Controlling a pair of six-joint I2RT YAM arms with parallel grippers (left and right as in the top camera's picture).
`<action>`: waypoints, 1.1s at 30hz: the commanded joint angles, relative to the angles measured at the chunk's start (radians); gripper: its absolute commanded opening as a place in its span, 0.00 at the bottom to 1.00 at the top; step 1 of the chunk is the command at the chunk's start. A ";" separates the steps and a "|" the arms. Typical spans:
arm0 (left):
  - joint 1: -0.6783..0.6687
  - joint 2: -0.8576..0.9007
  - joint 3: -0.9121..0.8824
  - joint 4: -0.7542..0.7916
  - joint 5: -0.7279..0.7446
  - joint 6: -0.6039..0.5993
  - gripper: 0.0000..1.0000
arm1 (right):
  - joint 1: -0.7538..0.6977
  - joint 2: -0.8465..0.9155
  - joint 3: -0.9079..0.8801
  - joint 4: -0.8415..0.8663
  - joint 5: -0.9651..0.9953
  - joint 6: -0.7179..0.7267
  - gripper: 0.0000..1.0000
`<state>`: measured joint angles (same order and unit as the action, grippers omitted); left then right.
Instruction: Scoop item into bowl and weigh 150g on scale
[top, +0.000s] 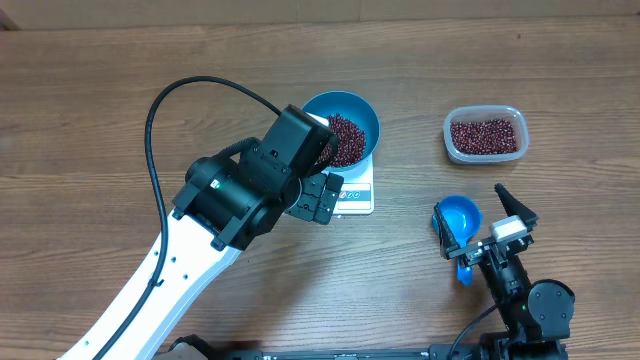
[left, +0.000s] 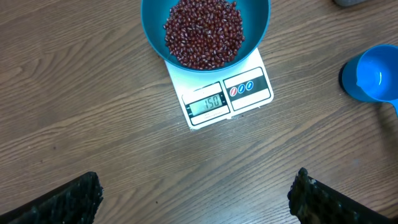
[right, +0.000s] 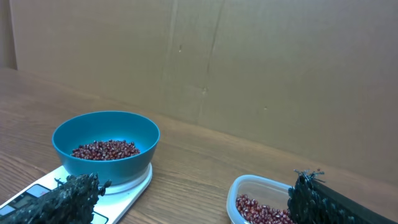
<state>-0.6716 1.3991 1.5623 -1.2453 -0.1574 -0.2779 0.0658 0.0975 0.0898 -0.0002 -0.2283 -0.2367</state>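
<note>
The teal-blue bowl (top: 366, 112) stands on the white scale (top: 358, 196) with a heap of red-brown beans (top: 347, 138) inside. In the left wrist view the beans (left: 204, 31) cover part of the bowl's bottom, and the scale (left: 252, 96) has a display (left: 206, 102) reading 150. My left gripper (top: 320, 198) hovers open just in front of the scale, over bare wood (left: 196, 196). My right gripper (top: 482, 222) is open near the front right, holding nothing. In its wrist view (right: 193, 199) the bowl (right: 106, 165) and the scale (right: 127, 186) lie ahead to the left.
A clear plastic tub (top: 450, 140) with more beans (top: 486, 136) sits at the back right, also low in the right wrist view as the tub (right: 249, 186). A bright-blue scoop (top: 460, 215) lies on the table by my right gripper's left finger. A cardboard wall (right: 249, 62) closes the far side.
</note>
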 joint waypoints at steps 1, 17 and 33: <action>0.004 0.000 0.013 0.000 -0.003 0.019 0.99 | -0.006 -0.040 -0.025 0.006 0.015 -0.001 1.00; 0.004 0.000 0.013 0.000 -0.003 0.019 1.00 | -0.008 -0.095 -0.082 -0.041 0.029 0.000 1.00; 0.004 0.000 0.013 0.000 -0.003 0.019 1.00 | -0.008 -0.095 -0.082 -0.062 0.029 0.000 1.00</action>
<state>-0.6716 1.3991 1.5623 -1.2449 -0.1574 -0.2779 0.0650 0.0128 0.0185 -0.0647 -0.2092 -0.2367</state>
